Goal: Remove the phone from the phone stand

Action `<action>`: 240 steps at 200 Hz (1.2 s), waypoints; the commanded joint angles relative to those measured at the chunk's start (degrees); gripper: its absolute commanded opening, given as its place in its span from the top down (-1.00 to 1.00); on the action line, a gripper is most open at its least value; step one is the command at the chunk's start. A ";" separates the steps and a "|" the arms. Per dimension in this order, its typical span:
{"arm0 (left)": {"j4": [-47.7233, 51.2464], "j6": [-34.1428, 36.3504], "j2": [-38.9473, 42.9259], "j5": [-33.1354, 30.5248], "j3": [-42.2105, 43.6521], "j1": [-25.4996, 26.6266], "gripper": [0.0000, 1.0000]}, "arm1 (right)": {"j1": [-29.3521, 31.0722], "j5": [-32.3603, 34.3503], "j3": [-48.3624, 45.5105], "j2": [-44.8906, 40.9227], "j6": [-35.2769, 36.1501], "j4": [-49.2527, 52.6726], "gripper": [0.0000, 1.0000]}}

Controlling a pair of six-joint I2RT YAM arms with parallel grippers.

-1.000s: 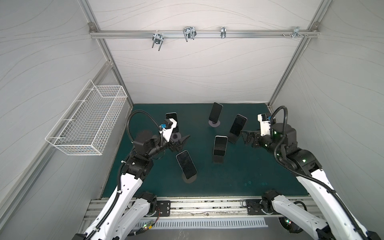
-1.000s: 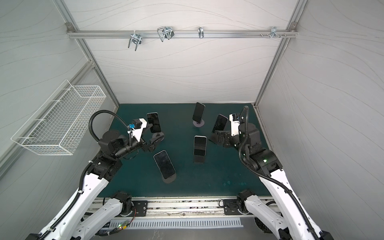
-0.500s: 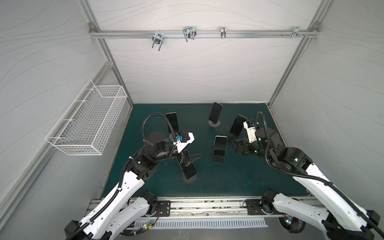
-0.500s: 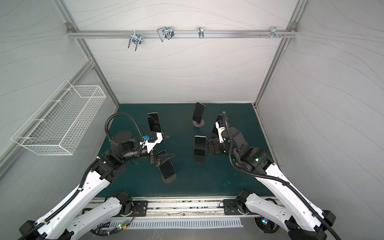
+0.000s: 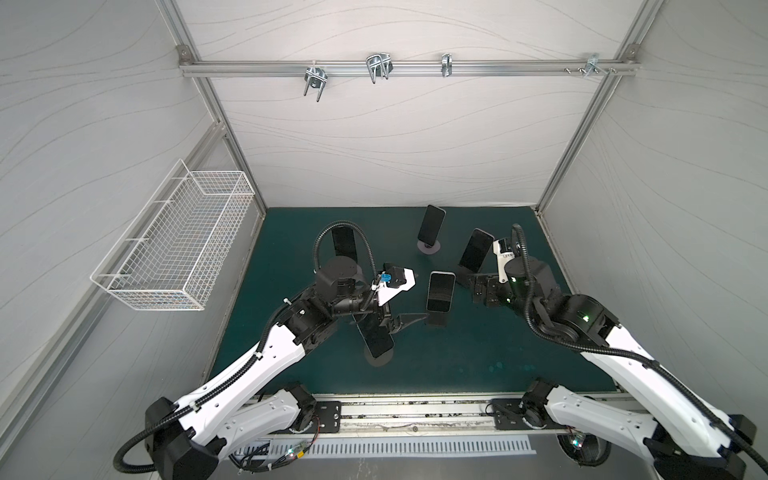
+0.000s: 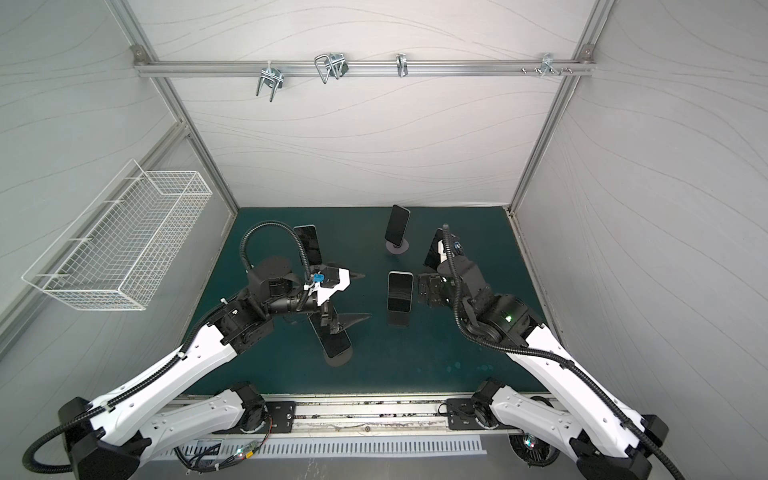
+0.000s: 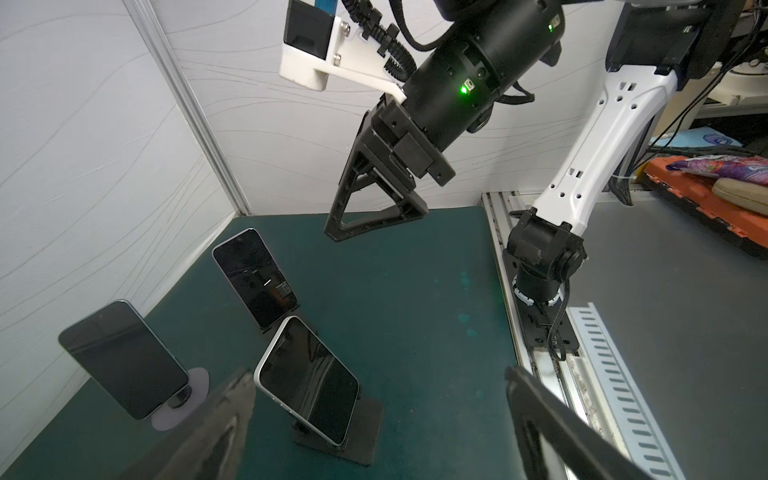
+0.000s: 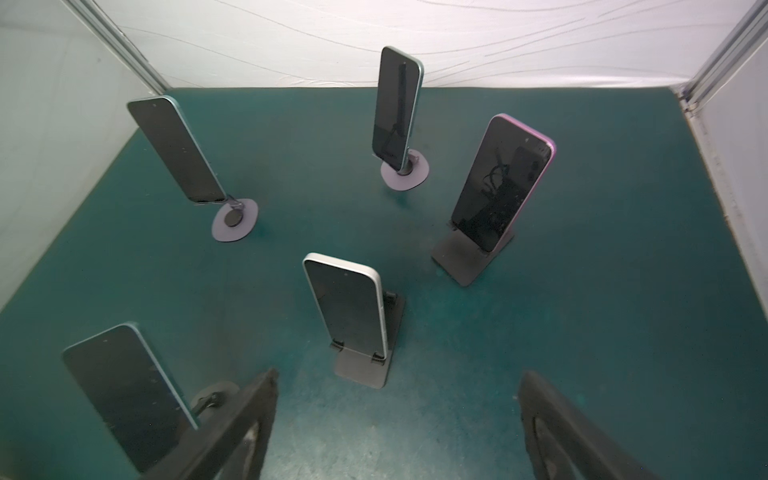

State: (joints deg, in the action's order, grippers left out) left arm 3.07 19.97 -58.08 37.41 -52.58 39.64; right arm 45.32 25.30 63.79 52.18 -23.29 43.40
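Phone [image 5: 440, 292] between two wide-open hands

The phone is propped upright, leaned back, on its black stand [image 8: 361, 372] at the middle of the surface [image 5: 457, 365]. It is flanked by the left hand [image 6: 365, 296], judged nearer, and the right hand [image 5: 478, 291], both spread wide and empty. Nothing is seen in the wire basket [image 5: 166, 266].

Each arm's long links are glossy white moulded shells [image 5: 266, 361] dotted with small holes, joined by matte black cylindrical joint housings [image 5: 338, 270]. Ribbed black corrugated cable conduit [image 5: 338, 223] loops over both wrists. A white screwed-on camera bracket [image 5: 397, 289] bears a blue connector [image 5: 387, 277]. Small green lights [image 7: 462, 88] glow on the black wrist barrel. Black triangular truss fingers [image 7: 374, 222] finish each arm.
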 commanded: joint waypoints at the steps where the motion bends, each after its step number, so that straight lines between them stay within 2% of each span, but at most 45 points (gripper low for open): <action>1: -6.05 -4.22 -2.78 -2.68 -6.73 0.47 -0.89 | 0.37 3.67 2.78 -0.29 4.82 -0.49 -0.85; 23: -5.02 -6.37 -5.59 -5.55 -11.45 1.29 -0.89 | 0.21 4.57 2.56 -1.90 5.42 -3.13 -0.89; 38: -3.16 -6.69 -6.97 -8.46 -13.95 2.50 -0.88 | 0.12 0.32 1.70 -3.72 7.42 -5.50 -0.93; 49: -1.36 -5.91 -7.54 -11.97 -15.13 3.77 -0.88 | 0.05 -2.15 1.94 -4.12 8.48 -5.89 -0.98; 73: 4.64 -0.19 -7.61 -21.19 -17.26 7.71 -0.88 | 0.01 -0.92 2.43 -2.84 5.83 -4.78 -0.98; 87: 5.86 0.03 -7.13 -26.73 -17.60 9.33 -0.88 | -0.04 -1.05 3.29 -1.88 4.95 -3.90 -0.98; 167: 12.56 -12.55 -0.07 -43.45 -17.68 10.48 -0.84 | -0.10 -1.07 6.34 -1.60 -0.27 2.40 -0.98; 192: 15.64 -18.58 4.20 -49.81 -15.45 10.55 -0.81 | -0.12 -2.69 6.39 -2.34 -1.76 4.83 -0.97; 240: 27.37 -25.50 13.64 -54.01 -13.92 10.54 -0.77 | -0.02 -10.33 5.01 -1.40 -8.48 7.68 -0.84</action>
State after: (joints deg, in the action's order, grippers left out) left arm 23.51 -0.38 -48.42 -12.14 -66.87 50.04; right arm 45.30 19.31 68.99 50.33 -26.33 47.18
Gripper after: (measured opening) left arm 0.884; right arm 0.940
